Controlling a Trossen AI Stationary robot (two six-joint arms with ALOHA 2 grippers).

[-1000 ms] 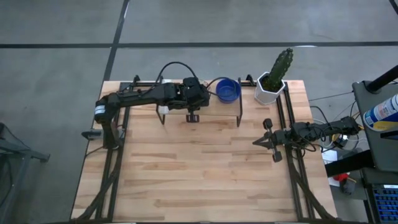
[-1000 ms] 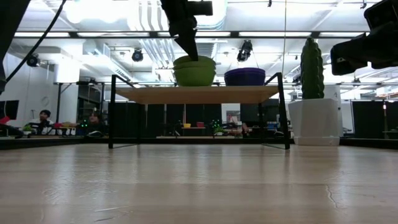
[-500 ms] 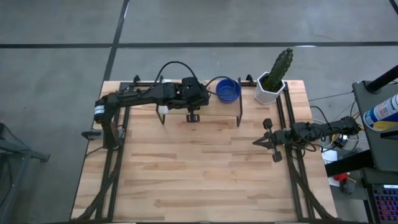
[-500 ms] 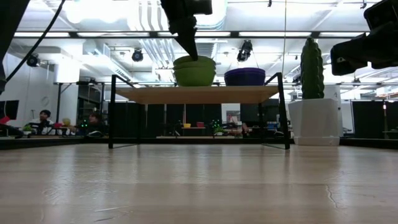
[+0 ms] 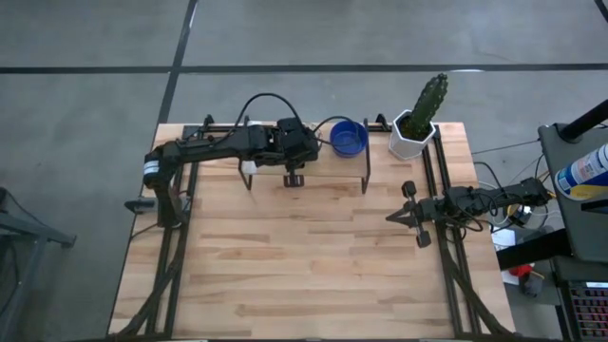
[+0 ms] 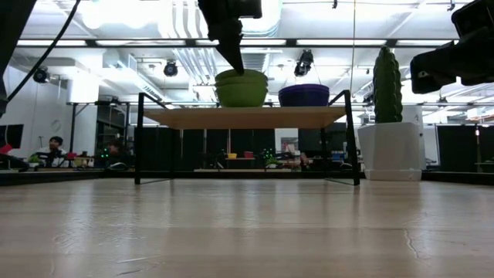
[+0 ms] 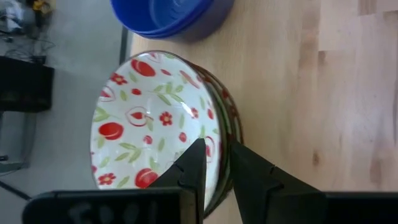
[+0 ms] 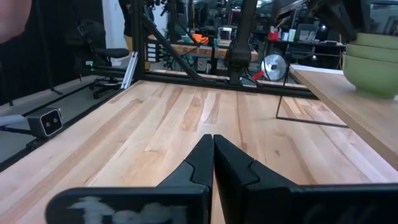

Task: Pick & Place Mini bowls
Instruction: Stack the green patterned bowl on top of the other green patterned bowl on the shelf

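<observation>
A stack of cream mini bowls (image 7: pixel 155 124) with red and green speckles, green on the outside (image 6: pixel 241 91), stands on a raised wooden shelf (image 6: pixel 247 117). Next to it on the shelf sits a stack of cobalt blue mini bowls (image 5: pixel 349 138) (image 6: pixel 303 95) (image 7: pixel 171 15). My left gripper (image 7: pixel 214 168) (image 5: pixel 294 169) comes down over the cream stack and is part open at the top bowl; in the high view it hides that stack. My right gripper (image 8: pixel 213 146) (image 5: pixel 394 217) is shut and waits above the table's right side. My left gripper is part open around the rim of the top cream bowl (image 7: pixel 214 149) with one finger (image 7: pixel 193 165) inside the bowl and the other (image 7: pixel 249 168) outside. The fingers come from above, pointing down (image 6: pixel 235 66). The bowl rests nested in the stack below it.
A white hexagonal pot with a green cactus (image 5: pixel 415 128) (image 6: pixel 388 131) stands at the table's far right corner, beside the shelf. The shelf has thin black wire legs (image 6: pixel 139 139). Bare wooden table (image 5: pixel 304 256) stretches in front of the shelf. People sit in the room behind.
</observation>
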